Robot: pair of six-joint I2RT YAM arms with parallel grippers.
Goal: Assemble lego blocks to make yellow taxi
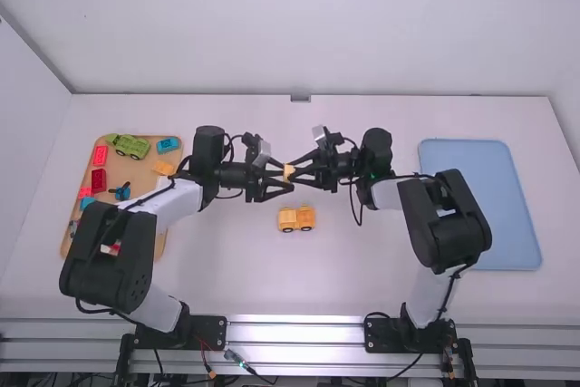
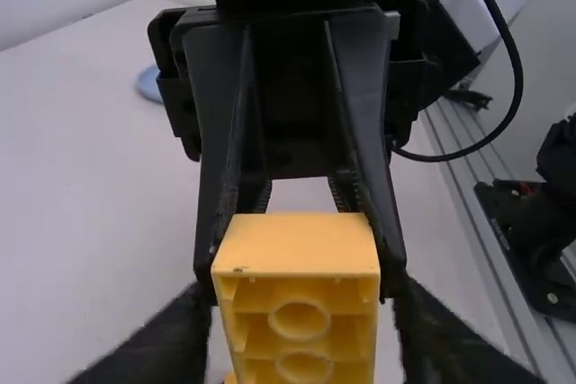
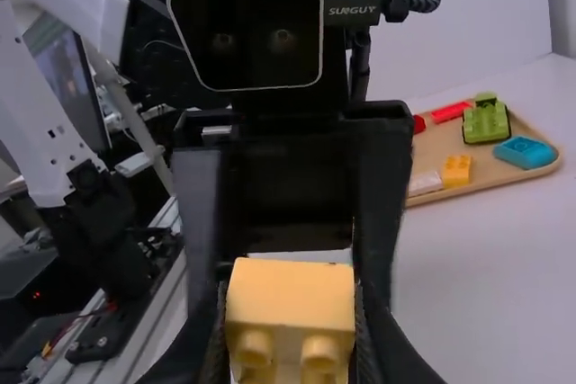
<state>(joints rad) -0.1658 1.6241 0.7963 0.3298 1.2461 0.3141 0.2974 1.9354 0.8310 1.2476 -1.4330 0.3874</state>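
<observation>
Got a smooth, boxy yellow plastic block [image 2: 300,245] pinched in the right hand [image 1: 293,172] – nubby studs, round hollow tubes underneath. Got the left hand [image 1: 286,178] spread open around it. Also spotting a chunky yellow plastic taxi build [image 1: 297,218], round dark wheels, on the white surface [image 1: 272,278].

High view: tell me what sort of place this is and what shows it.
Probably a robotics lab or test bench: the left arm and right arm are based at a metal rail along a white table, with toy blocks laid out on a tray.
</observation>
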